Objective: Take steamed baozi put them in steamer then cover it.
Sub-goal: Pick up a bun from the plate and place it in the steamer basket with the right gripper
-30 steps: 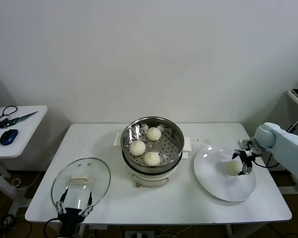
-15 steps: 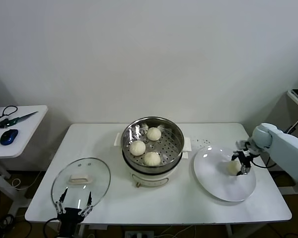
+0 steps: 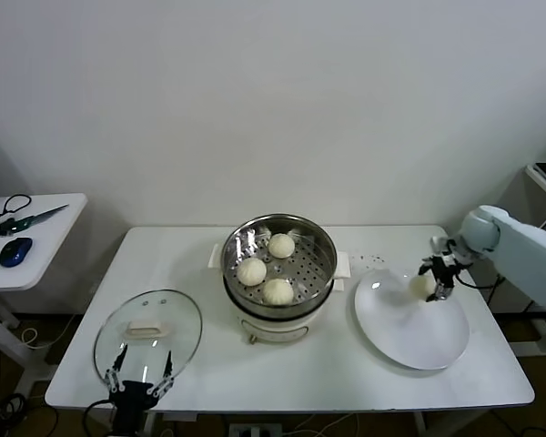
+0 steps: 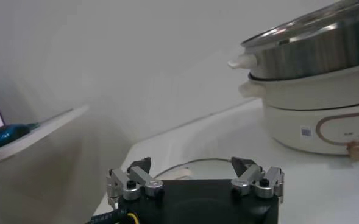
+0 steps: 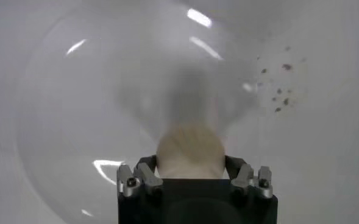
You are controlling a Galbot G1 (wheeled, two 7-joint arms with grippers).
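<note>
The shiny steamer (image 3: 320, 238) stands on its white pot base (image 3: 278, 328) at the table's middle and holds three off-white baozi (image 3: 252, 271). My right gripper (image 3: 431, 278) is shut on the fourth baozi (image 3: 422, 285) and holds it lifted above the far edge of the white plate (image 3: 411, 332). In the right wrist view the baozi (image 5: 189, 151) sits between the fingers, with the plate (image 5: 81, 109) below. My left gripper (image 3: 138, 375) is open and parked at the table's front left, by the glass lid (image 3: 147, 334).
The steamer's side (image 4: 313, 49) and pot base (image 4: 325, 122) show in the left wrist view. A side table (image 3: 32, 238) at the left holds scissors and a blue mouse (image 3: 15, 250). Small dark specks (image 5: 280, 85) lie on the table beside the plate.
My right gripper has lifted the baozi off the plate and moved it up and slightly toward the table's far side. The left arm has not moved.
</note>
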